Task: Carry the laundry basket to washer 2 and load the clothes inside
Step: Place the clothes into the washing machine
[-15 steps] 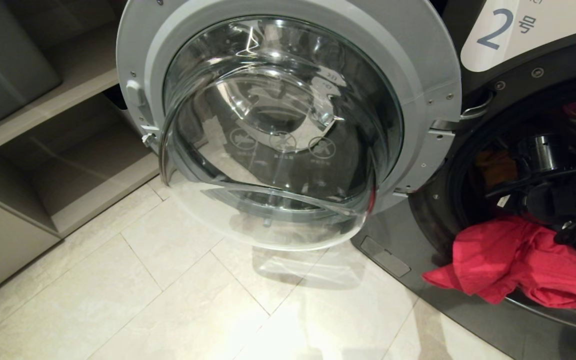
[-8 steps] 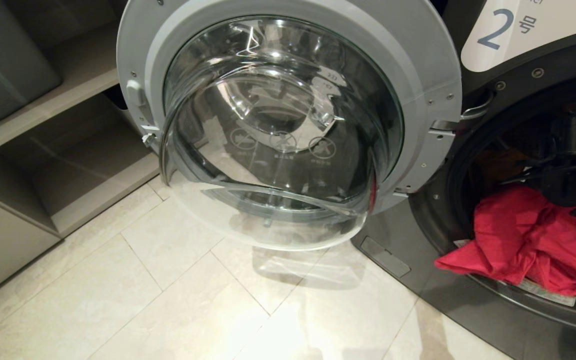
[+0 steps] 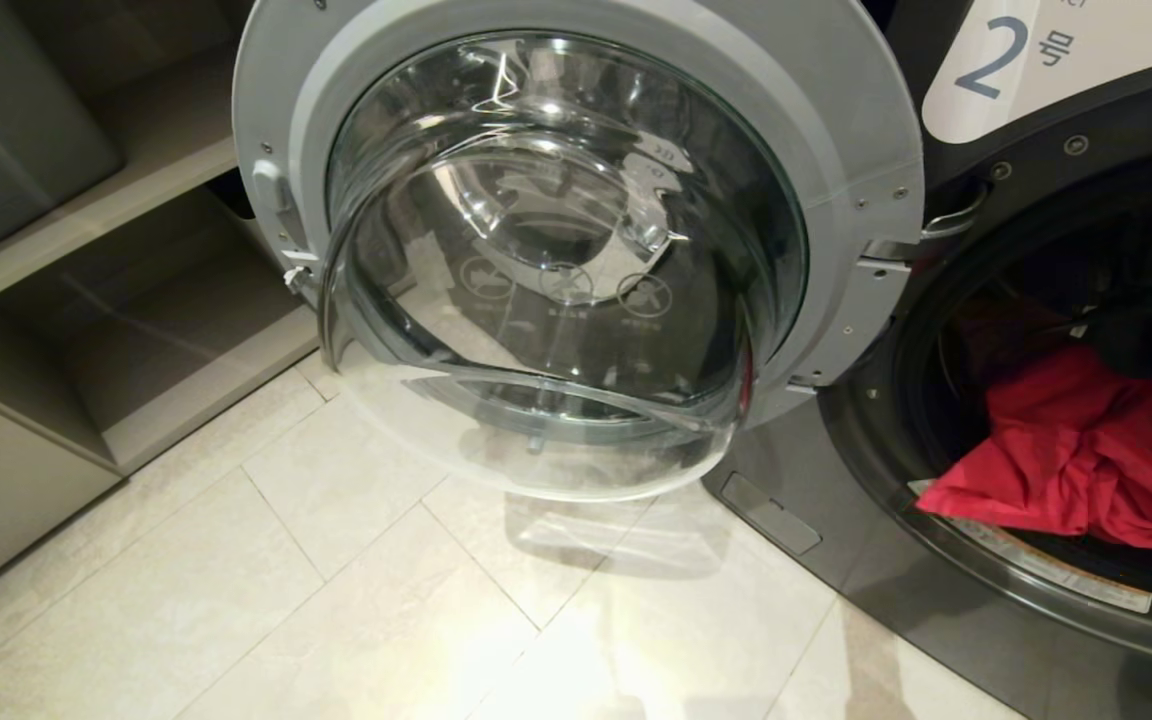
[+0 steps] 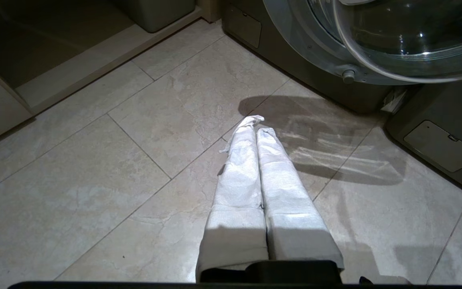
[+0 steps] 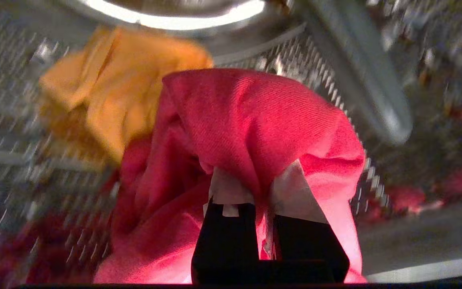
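Right end effector (image 5: pixel 261 196) is inside the drum of washer 2 (image 3: pixel 1036 200), its white-wrapped fingers (image 5: pixel 225 190) pinched tight on a fold of the pinkish-red garment (image 5: pixel 255 120). From the wrist camera the cloth bunches up over the fingertips and hangs down on both sides of them. Just behind it, against the perforated steel wall of the drum, lies the yellow garment (image 5: pixel 126 80), touching the red one along one edge.

From the head view the red garment (image 3: pixel 1066 450) sits in the mouth of the washer, its lower part draped on the grey rim of the opening, the rest going up into the dark where the arm's black body shows only dimly. The washer's round glass door (image 3: pixel 556 260) stands swung wide open to the left, over the pale tiled floor (image 3: pixel 336 600). A white label with a "2" (image 3: pixel 1016 60) is above the opening. Shelves (image 3: pixel 86 220) with a grey bin (image 3: pixel 6 120) stand further left.

Left end effector (image 4: pixel 257 130) hangs low over the floor tiles near the door, its two wrapped fingers pressed together with nothing between them.
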Controlling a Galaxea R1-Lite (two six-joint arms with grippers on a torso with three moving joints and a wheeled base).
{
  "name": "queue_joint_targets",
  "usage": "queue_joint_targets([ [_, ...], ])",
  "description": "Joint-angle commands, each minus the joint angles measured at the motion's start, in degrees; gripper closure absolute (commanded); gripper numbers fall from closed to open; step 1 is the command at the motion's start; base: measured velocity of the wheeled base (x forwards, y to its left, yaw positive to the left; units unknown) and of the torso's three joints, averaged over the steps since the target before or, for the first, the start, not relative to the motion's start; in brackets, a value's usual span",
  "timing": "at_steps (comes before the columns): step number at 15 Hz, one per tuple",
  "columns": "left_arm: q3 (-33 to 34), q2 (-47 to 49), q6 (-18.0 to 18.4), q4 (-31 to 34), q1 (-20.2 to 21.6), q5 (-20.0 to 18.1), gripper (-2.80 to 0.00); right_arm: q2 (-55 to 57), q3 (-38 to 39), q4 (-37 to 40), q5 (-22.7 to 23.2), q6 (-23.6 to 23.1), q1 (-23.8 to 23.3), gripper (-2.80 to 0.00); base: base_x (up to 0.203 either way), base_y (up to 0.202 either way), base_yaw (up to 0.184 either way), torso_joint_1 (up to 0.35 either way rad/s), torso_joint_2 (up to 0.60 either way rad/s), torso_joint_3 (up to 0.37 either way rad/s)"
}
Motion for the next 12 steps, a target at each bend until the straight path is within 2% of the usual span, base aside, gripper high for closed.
queue_joint_targets([
  [1, 2.3, 0.0, 0.0, -0.1, 0.0, 0.0, 0.00, 5.0, -7.1, -0.8, -0.4, -3.7, -1.5, 0.00, 0.000, 0.000, 0.000, 0.000, 0.00, 0.000],
  [4, 2.3, 0.1, 0.0, -0.1, 0.1, 0.0, 0.00, 8.5, -15.5, -1.2, -0.6, -9.6, -3.8, 0.00, 0.000, 0.000, 0.000, 0.000, 0.00, 0.000],
  [6, 2.3, 0.1, 0.0, -0.1, 0.1, 0.0, 0.00, 10.0, -19.2, -1.5, -1.6, -11.2, -4.4, 0.00, 0.000, 0.000, 0.000, 0.000, 0.00, 0.000],
  [8, 2.3, 0.0, 0.0, -0.1, 0.1, 0.0, 0.00, 11.4, -21.1, -3.1, -2.4, -13.9, -4.9, 0.00, 0.000, 0.000, 0.000, 0.000, 0.00, 0.000],
  [10, 2.3, 0.0, 0.0, -0.1, 0.1, 0.0, 0.00, 12.5, -21.7, -7.6, -2.5, -18.6, -5.5, 0.00, 0.000, 0.000, 0.000, 0.000, 0.00, 0.000],
  [12, 2.3, 0.0, 0.0, -0.1, 0.1, 0.0, 0.00, 12.5, -21.1, -8.3, -2.5, -18.9, -5.4, 0.00, 0.000, 0.000, 0.000, 0.000, 0.00, 0.000],
])
